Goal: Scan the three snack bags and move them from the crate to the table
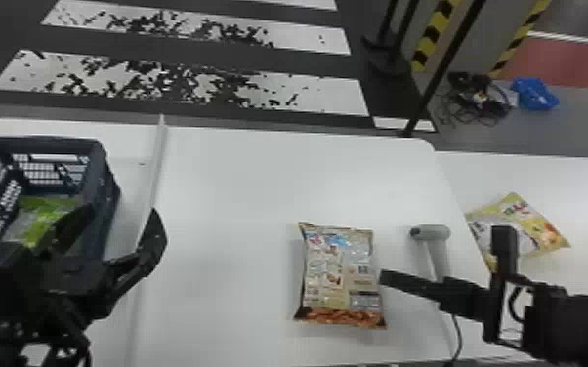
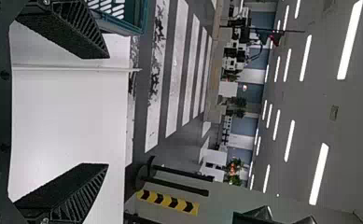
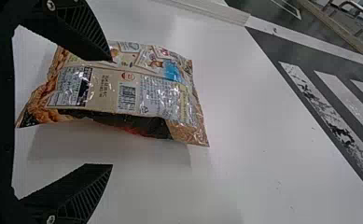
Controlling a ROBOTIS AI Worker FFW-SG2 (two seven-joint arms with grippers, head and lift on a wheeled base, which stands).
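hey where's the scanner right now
In the head view, the scanner is on the white table, right of center, between the brown snack bag and the yellow bag.

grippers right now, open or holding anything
Left gripper: open, empty, near the crate.
Right gripper: open, empty, near the tan snack bag.

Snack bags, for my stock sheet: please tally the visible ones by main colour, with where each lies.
Green bag, in the crate: 1
Tan bag, on the table: 1
Yellow bag, on the side surface: 1
Total: 3
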